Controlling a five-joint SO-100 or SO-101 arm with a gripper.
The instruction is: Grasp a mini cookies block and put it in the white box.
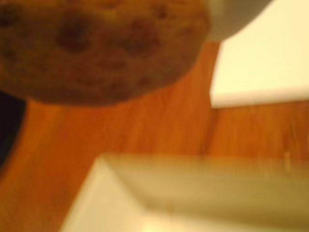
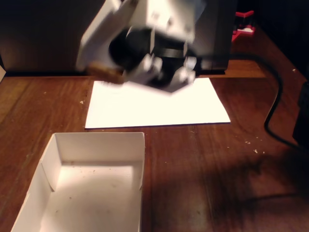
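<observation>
My white gripper (image 2: 104, 67) is shut on a brown chocolate-chip mini cookie (image 2: 107, 72) and holds it in the air, above the table between the white paper sheet and the white box (image 2: 58, 150). In the wrist view the cookie (image 1: 96, 48) fills the top left, very close and blurred. The corner of the white box (image 1: 145, 193) lies below it in that view. The box is a shallow white cardboard tray at the front left of the fixed view, with only crumbs inside.
A flat white paper sheet (image 2: 154, 104) lies on the brown wooden table (image 2: 217, 164) behind the box; it also shows in the wrist view (image 1: 265, 58). A black cable (image 2: 275, 106) runs along the right. Crumbs dot the table.
</observation>
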